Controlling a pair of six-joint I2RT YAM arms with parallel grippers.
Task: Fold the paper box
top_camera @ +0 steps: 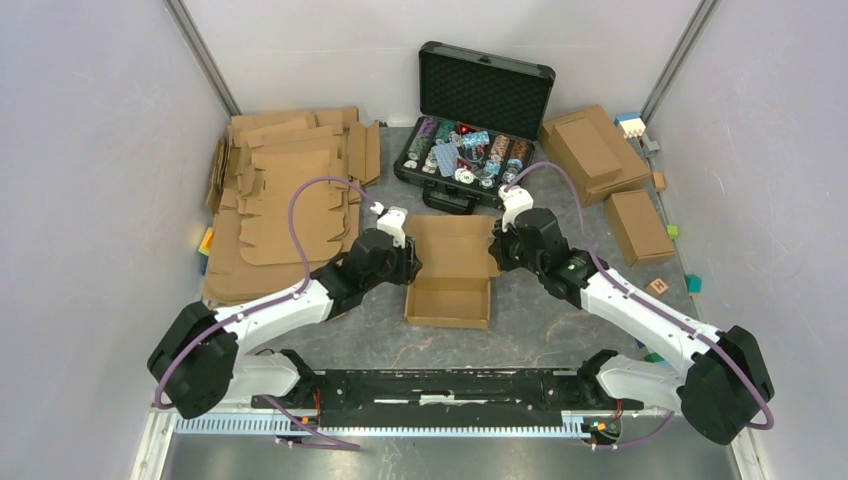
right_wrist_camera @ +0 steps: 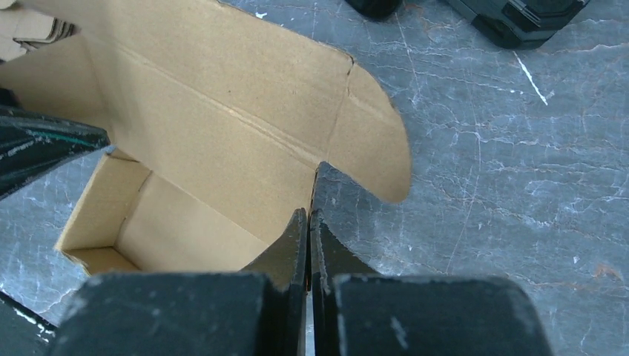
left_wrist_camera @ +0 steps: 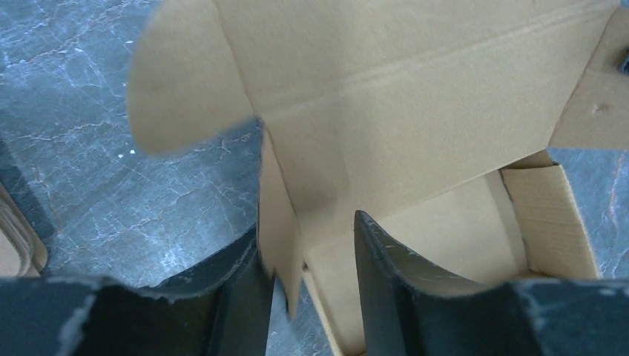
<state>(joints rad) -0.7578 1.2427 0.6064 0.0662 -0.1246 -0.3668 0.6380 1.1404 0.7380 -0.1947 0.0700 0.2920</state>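
The fingers (left_wrist_camera: 393, 274) of the left gripper (left_wrist_camera: 308, 230) are spread, with a clear gap between them. In the left wrist view the left side flap of the lid is in this gap. The outer finger is right against the flap and the inner finger is inside the box, a little apart from it. The flap is not pinched.

The fingers (right_wrist_camera: 285, 252) of the right gripper (right_wrist_camera: 308, 215) are pressed together, with only a thin dark line between them. In the right wrist view their tips meet at the right side flap of the lid, just below the rounded flap. I cannot tell if cardboard is caught between them.

Only the top view shows the whole scene. The box lies on the table (top_camera: 540, 310) between the two arms, with its tray part near the bases and its lid raised, pointing to the black case (top_camera: 485, 95). The case is open, just behind the lid. A pile of flat blanks (top_camera: 290, 200) lies at the far left.

The wrist views show what the top view hides: the creases of the lid, the rounded flaps and the inside corners of the tray.
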